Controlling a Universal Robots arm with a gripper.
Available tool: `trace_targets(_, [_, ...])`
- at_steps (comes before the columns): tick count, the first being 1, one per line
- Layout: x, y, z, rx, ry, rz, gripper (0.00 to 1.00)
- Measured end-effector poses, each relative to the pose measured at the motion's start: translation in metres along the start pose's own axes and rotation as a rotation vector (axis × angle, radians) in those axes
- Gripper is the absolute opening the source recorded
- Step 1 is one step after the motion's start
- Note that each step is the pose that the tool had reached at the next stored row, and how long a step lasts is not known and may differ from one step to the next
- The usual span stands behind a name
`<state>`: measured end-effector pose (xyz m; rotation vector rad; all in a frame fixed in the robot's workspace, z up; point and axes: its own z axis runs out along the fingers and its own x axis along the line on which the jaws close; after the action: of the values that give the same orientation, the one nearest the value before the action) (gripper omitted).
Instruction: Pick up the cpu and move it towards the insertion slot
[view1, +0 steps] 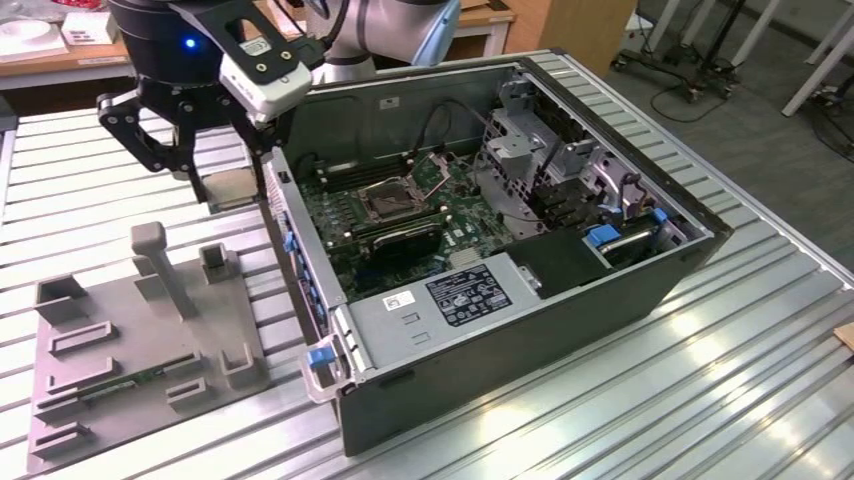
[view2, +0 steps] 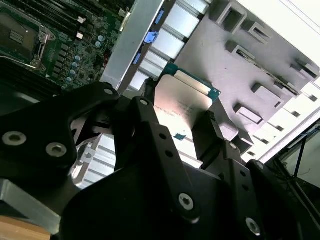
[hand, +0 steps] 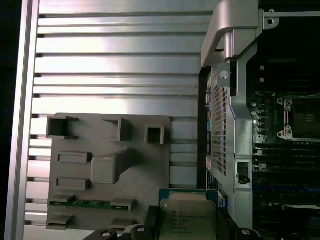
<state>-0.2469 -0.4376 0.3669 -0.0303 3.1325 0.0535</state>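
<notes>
Your arm ends in a matte black gripper (view1: 203, 165) with angular linkage fingers (view2: 150, 135) studded with silver screws, beneath a white camera block, a blue light and pale-blue-and-silver joints.

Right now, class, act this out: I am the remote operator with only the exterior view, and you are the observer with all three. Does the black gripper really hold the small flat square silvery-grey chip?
Observer: Yes. In both wrist views the gripper clamps the cpu by two opposite edges.
Operator: Is it over the green motherboard?
Observer: No. In the first wrist view it hangs outside the case's perforated metal side wall; the insertion slot lies beyond it.
Operator: Which face shows?
Observer: In the second wrist view its metal top faces the camera, rimmed by a thin green border.
</notes>
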Motion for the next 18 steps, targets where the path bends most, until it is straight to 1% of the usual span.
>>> trace_targets(18, [-0.0268, -0.0005, 0.0003, 0.0, -0.0001, 0.0, 0.54])
